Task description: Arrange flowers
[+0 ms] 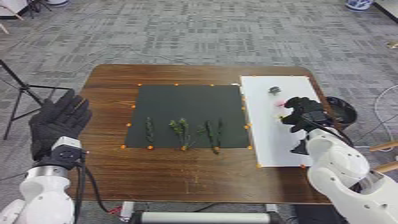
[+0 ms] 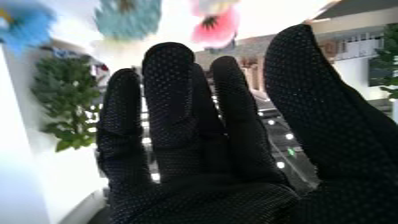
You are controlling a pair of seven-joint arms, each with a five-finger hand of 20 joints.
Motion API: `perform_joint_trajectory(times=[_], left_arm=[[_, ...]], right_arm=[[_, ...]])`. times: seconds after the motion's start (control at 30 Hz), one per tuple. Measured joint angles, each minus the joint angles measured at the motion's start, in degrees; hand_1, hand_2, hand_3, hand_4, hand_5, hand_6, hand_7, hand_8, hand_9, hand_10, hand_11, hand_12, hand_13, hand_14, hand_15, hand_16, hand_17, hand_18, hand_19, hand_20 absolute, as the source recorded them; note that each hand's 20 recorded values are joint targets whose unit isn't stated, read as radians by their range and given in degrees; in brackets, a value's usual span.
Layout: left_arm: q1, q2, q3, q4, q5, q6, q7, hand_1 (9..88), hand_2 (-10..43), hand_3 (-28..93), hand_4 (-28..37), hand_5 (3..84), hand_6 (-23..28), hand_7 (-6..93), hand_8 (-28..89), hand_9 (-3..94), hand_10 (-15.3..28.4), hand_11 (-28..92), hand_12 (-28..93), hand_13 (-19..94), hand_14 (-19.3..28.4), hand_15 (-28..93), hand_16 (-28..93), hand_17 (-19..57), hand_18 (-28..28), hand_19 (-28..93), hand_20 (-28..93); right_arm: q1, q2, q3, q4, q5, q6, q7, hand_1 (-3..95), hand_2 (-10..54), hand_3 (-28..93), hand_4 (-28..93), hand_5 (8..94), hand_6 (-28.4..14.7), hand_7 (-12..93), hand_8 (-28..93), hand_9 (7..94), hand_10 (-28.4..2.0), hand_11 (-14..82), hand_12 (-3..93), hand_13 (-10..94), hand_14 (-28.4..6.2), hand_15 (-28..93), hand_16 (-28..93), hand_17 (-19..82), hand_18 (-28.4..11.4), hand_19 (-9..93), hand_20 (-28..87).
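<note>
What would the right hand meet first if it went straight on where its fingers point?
Most likely the pink flower over the white board, just beyond the right hand's fingers. Depth is hard to judge here, so the hand might pass above it.

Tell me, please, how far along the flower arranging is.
Green stems lie in a row on the dark mat, so that part looks done. The right hand is open over the white board, apparently holding nothing. Likely left: the pink flower and teal flower at that board.
</note>
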Motion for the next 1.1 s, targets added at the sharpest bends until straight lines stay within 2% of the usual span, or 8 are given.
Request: perform_joint_trajectory(times=[0.37,0.43,0.53,0.6,0.67,0.77,0.93,1.1], left_arm=[[-0.3,0.16,0.19,0.01,0.00,-0.06,0.08,25.1,17.6,73,-28.3,41.7,10.4,8.7,-8,31.2,16.7,22,8,23,15.6,24,-5,-8.4,13.4,35,7],[-0.4,0.16,0.29,0.01,0.00,-0.06,0.08,25.1,17.6,73,-28.3,41.8,10.4,8.8,-8,31.2,16.7,22,8,23,15.6,25,-5,-8.4,13.4,35,7],[-0.4,0.16,0.38,0.01,-0.01,-0.06,0.08,25.1,17.7,73,-28.3,41.8,10.5,8.8,-8,31.2,16.7,22,8,23,15.6,25,-5,-8.4,13.4,35,7],[-0.4,0.16,0.40,0.01,-0.01,-0.05,0.08,25.1,17.7,73,-28.3,41.8,10.5,8.7,-8,31.2,16.7,22,8,23,15.6,25,-5,-8.4,13.4,35,7],[-0.4,0.14,0.40,-0.03,-0.02,-0.04,0.08,25.1,17.7,73,-28.3,41.8,10.4,8.8,-8,31.2,16.8,22,8,23,15.6,25,-5,-8.4,13.4,35,7],[-0.3,0.07,0.37,-0.08,-0.06,-0.01,0.11,25.1,17.7,73,-28.3,41.8,10.4,8.9,-8,31.2,16.8,22,8,23,15.6,24,-5,-8.4,13.4,35,7],[0.0,-0.07,0.05,-0.23,-0.10,-0.01,0.29,25.0,17.7,73,-28.3,41.8,10.4,8.9,-8,31.2,16.8,22,8,23,15.5,24,-5,-8.4,13.4,35,7],[0.9,-0.51,-1.19,-0.48,-0.23,0.00,0.56,25.1,17.7,73,-28.3,41.8,10.5,8.8,-8,31.2,16.7,22,8,23,15.5,24,-5,-8.4,13.4,35,7]], right_arm=[[4.3,0.0,-7.2,4.0,1.3,-1.1,-1.7,54.4,-9.5,71,-28,49.9,-2.5,15,-12,49.6,-8.4,10.6,12.8,61,-4.1,57,38,29,-19.1,74,39],[6.0,-0.1,-8.8,5.1,1.2,-1.6,-1.7,56.1,-9.5,69,-28,51.8,-2.9,15,-12,53.3,-10.3,11.6,13.7,63,-3.3,55,39,29,-19.1,74,40],[7.3,-0.3,-9.4,5.6,1.2,-2.0,-1.4,57.4,-9.5,68,-28,58.2,-2.3,17,-12,62.4,-11.5,19.6,17.9,65,-3.0,57,43,31,-19.4,75,40],[7.6,-0.3,-9.4,5.8,1.2,-1.8,-1.0,57.4,-9.5,68,-28,61.9,-1.2,20,-12,68.8,-9.4,15.2,30.7,66,-3.9,59,43,32,-19.5,75,42],[7.7,-0.3,-9.7,6.1,0.9,-0.5,-0.5,59.6,-9.5,65,-28,65.1,-0.8,23,-3,73.8,-8.3,12.9,39.0,67,-5.3,63,42,33,-19.7,76,42],[7.8,-0.3,-10.4,7.0,-0.2,2.8,-0.1,60.8,-9.5,65,-28,70.6,0.7,31,2,79.9,-7.6,18.5,47.7,71,-6.6,73,38,35,-19.8,76,43],[7.7,-0.6,-10.6,7.8,0.5,6.0,0.1,61.6,-9.5,67,-28,73.0,0.9,34,5,81.4,-7.5,20.5,51.3,72,-6.6,73,37,35,-19.7,76,42],[7.8,-0.7,-10.6,7.4,1.2,8.0,0.1,61.0,-9.5,69,-28,73.7,0.3,34,6,81.5,-7.6,21.0,52.5,72,-6.5,73,37,35,-19.8,76,42]])
